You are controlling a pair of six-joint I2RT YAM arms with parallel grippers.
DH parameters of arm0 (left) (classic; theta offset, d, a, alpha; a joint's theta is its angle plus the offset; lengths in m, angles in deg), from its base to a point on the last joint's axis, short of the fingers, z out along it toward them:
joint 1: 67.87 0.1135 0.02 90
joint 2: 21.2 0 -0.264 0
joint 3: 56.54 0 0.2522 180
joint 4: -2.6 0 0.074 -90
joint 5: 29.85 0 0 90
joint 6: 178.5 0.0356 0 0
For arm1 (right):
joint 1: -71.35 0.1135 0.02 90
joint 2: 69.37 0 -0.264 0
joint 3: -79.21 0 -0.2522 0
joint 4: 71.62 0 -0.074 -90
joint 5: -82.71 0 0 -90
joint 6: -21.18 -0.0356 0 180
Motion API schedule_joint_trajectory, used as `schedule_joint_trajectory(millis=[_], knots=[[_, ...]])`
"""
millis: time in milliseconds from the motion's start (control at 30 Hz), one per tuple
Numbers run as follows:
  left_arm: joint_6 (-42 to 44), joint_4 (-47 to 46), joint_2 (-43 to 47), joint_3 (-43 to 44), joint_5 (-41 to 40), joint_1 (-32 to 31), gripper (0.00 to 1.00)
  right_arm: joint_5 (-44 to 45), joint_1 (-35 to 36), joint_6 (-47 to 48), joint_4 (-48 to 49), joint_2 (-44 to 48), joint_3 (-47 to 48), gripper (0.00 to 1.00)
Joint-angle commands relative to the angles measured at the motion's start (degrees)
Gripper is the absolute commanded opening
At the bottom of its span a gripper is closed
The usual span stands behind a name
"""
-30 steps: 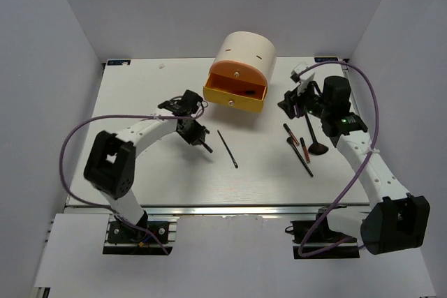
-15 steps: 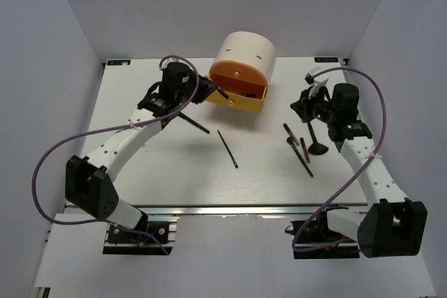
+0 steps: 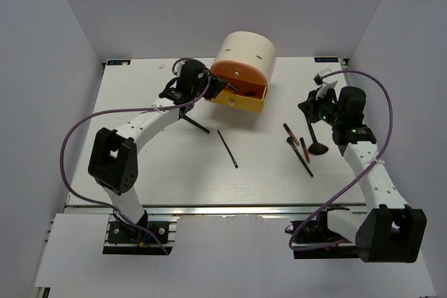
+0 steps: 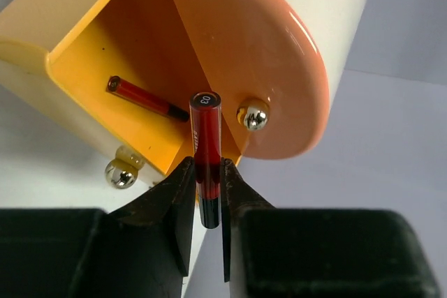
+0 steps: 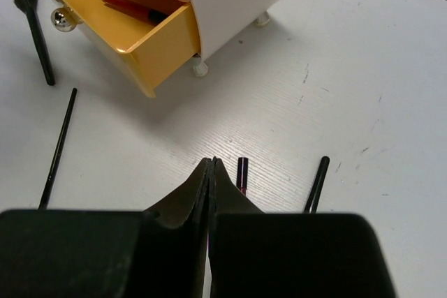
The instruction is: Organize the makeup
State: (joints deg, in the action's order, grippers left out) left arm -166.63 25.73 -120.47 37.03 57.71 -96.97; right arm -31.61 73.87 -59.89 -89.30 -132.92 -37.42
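My left gripper is shut on a short red-and-black stick and holds it at the mouth of the open yellow drawer. A second red-and-black stick lies inside the drawer, and it also shows in the right wrist view. My right gripper is shut and empty above the table; its tips are well clear of a short red-and-black stick. A slim black stick lies mid-table. A black brush lies left of it. No sponges are in view.
The cream cylindrical case stands at the back middle, with a closed orange drawer front above the open one. More sticks and a flared brush lie in a cluster at the right. White walls enclose the table.
My left gripper has swung from the table up and right to the open drawer with the stick in it. My right gripper has drawn back to the right.
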Motion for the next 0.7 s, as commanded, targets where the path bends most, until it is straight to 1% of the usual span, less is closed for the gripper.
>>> schedule_joint_trajectory(millis=[0,133,200,300,367,400,467,500,533,567,600,633,667], knots=[[-3.0,-3.56,-0.83,3.77,0.15,-0.25,0.32,0.59,-0.68,-1.02,2.08,1.41,-1.09,0.0],[-3.08,-2.95,-3.21,6.32,0.68,-0.25,0.46,1.02,-0.94,-0.67,1.55,1.32,-1.79,0.02],[-3.17,-2.77,-3.57,6.59,0.42,-0.25,0.56,1.55,-1.03,0.03,0.76,1.15,-1.88,0.03],[-3.35,-2.69,-3.48,6.41,0.15,-0.25,0.6,2.6,-1.03,0.47,-0.2,0.71,-2.58,0.06],[-3.35,-3.04,-3.13,6.06,0.41,-0.25,0.6,3.48,-0.94,0.91,-0.64,-0.17,-2.93,0.08],[-3.26,-3.73,-2.78,5.88,0.5,-0.25,0.6,4.79,-1.03,1.52,-0.91,-0.69,-2.85,0.13],[-2.47,-4.79,-1.2,5.45,0.68,-0.25,0.56,6.2,-1.03,2.23,-2.75,-3.32,-2.06,0.21],[-0.55,-5.75,-0.41,5.27,0.77,-0.25,0.54,6.99,-1.12,3.36,-3.8,-4.55,-1.45,0.26],[0.68,-6.2,0.38,4.92,0.85,-0.25,0.42,7.18,-1.12,4.16,-5.99,-7.18,-0.92,0.28],[2.35,-6.55,2.56,4.22,1.03,-0.17,0.36,7.44,-1.12,4.78,-6.97,-8.68,0.04,0.3],[6.02,-8.55,3.98,3.17,1.29,0.01,0.3,7.7,-1.12,5.48,-7.76,-10.0,0.49,0.3],[7.8,-9.36,5.56,0.37,1.9,0.18,0.22,7.53,-1.12,7.4,-8.81,-12.54,0.75,0.31],[9.73,-11.37,8.79,-1.22,2.34,0.45,0.2,7.35,-1.12,8.29,-8.99,-13.87,0.93,0.31]])
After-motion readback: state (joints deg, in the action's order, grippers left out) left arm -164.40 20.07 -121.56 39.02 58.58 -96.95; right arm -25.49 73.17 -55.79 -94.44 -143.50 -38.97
